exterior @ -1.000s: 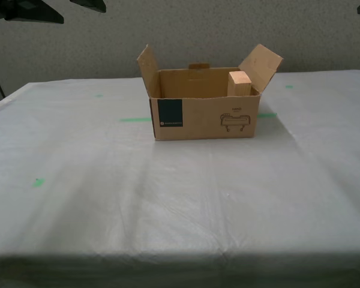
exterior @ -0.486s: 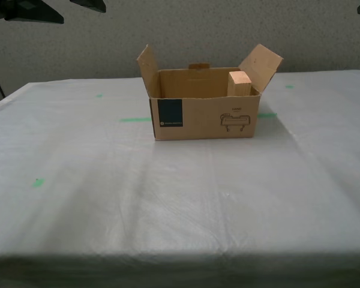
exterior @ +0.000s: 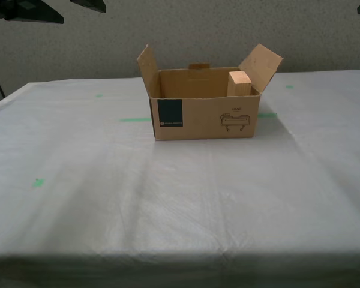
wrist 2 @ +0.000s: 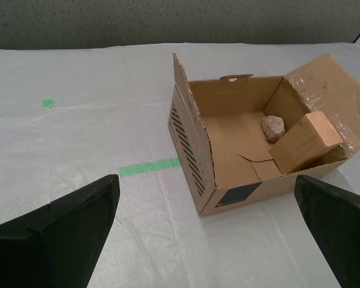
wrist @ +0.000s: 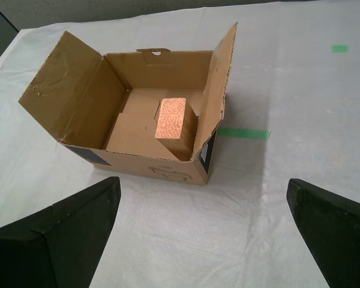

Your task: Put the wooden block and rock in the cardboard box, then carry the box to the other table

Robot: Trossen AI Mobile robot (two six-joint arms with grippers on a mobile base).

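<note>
Box [exterior: 204, 114] of brown cardboard, flaps up, standing on the white-sheeted table [exterior: 168, 198]; inside you see the wooden block [wrist 2: 305, 141] leaning at one end, the rock [wrist 2: 273, 127] beside it. My first gripper [wrist: 204, 234] and my second gripper [wrist 2: 207, 234] hang spread wide, holding nothing

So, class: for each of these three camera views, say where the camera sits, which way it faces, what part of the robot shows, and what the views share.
Exterior view: on the robot, level with the white-sheeted table, facing the cardboard box front-on; dark robot parts only at the upper corners.
First wrist view: above my first gripper, looking down into the box at the wooden block; both fingers show, wide apart.
Second wrist view: above my second gripper, looking down from the box's opposite end; the rock shows.
Shared: box and block.
</note>
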